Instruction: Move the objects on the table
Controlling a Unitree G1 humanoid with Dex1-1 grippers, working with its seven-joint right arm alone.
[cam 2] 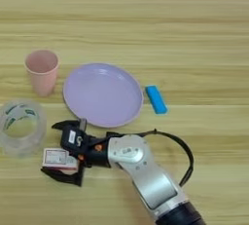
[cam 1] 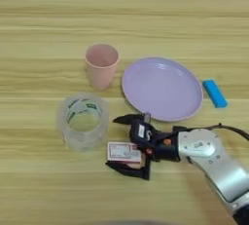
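A small white-and-red flat box (cam 1: 122, 151) (cam 2: 57, 158) lies on the wooden table (cam 1: 48, 19) near the front. My right gripper (cam 1: 115, 142) (cam 2: 50, 148) is open, one black finger behind the box and one in front of it, so the box sits between them. Behind the gripper lies the round lavender plate (cam 1: 162, 88) (cam 2: 102, 94), with nothing on it. The pink cup (cam 1: 102, 65) (cam 2: 43, 71) stands upright to the plate's left. The small blue block (cam 1: 214, 93) (cam 2: 156, 99) lies just right of the plate.
A clear roll of tape (cam 1: 83, 121) (cam 2: 20, 127) sits flat just left of the box, close to the fingertips. My silver forearm (cam 1: 219, 163) (cam 2: 146, 170) comes in from the lower right, with a black cable looping beside it.
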